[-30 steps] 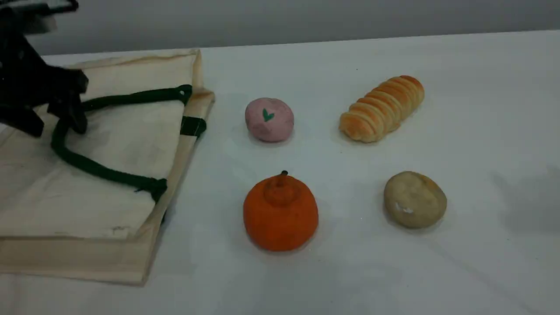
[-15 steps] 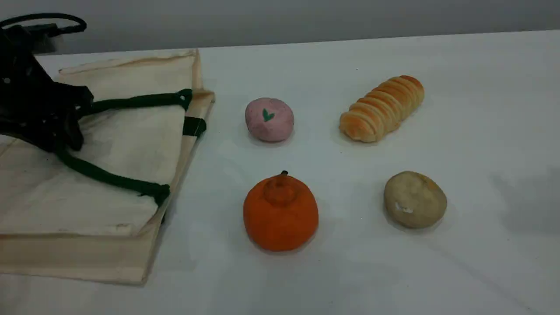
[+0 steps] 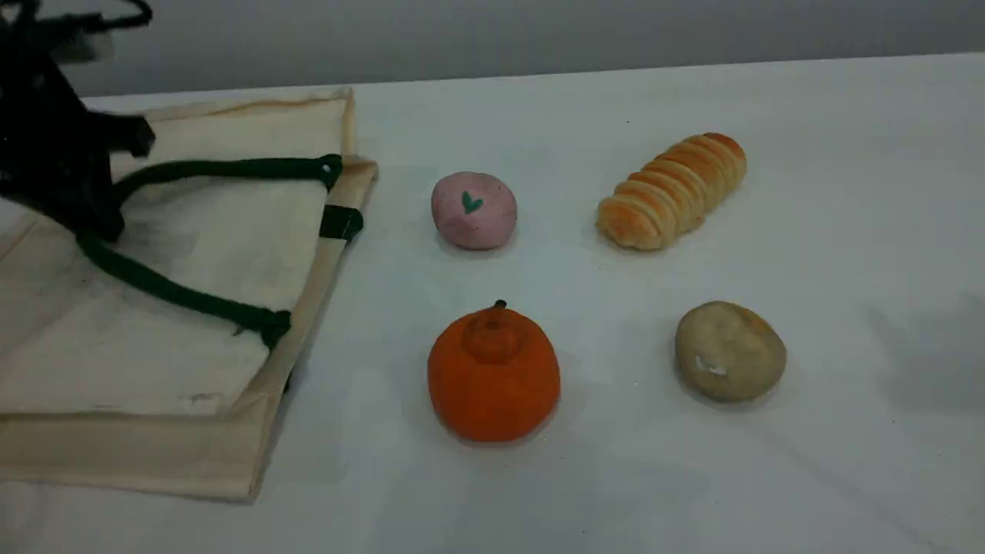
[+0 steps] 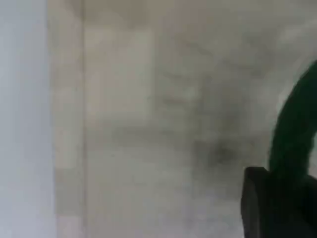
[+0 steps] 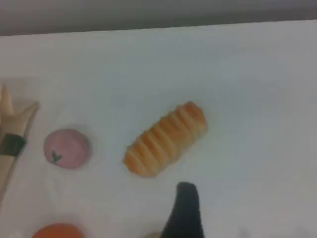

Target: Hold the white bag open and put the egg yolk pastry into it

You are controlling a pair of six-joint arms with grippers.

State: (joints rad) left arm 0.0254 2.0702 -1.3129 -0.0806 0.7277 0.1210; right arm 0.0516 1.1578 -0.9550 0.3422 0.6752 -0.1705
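The white bag (image 3: 192,323) lies flat at the table's left, its mouth towards the foods. My left gripper (image 3: 94,219) is shut on the bag's dark green rope handle (image 3: 177,296) near the top of its loop. The left wrist view is blurred: it shows the cream cloth (image 4: 148,124), the green handle (image 4: 294,134) and my black fingertip (image 4: 267,203) against it. The egg yolk pastry (image 3: 729,350), a beige lump with a white fleck, rests at the front right, far from both grippers. My right gripper is outside the scene view; its one visible fingertip (image 5: 185,208) hangs above the table with nothing in it.
A pink ball with a green mark (image 3: 473,209) and an orange fruit (image 3: 493,373) sit between the bag and the pastry. A ridged golden bread roll (image 3: 673,191) lies behind the pastry. The right wrist view shows the roll (image 5: 166,139) and the pink ball (image 5: 67,148).
My left gripper closed on the green handle and pulled it up and to the left, so the rope loop now runs straighter. The foods have not moved.
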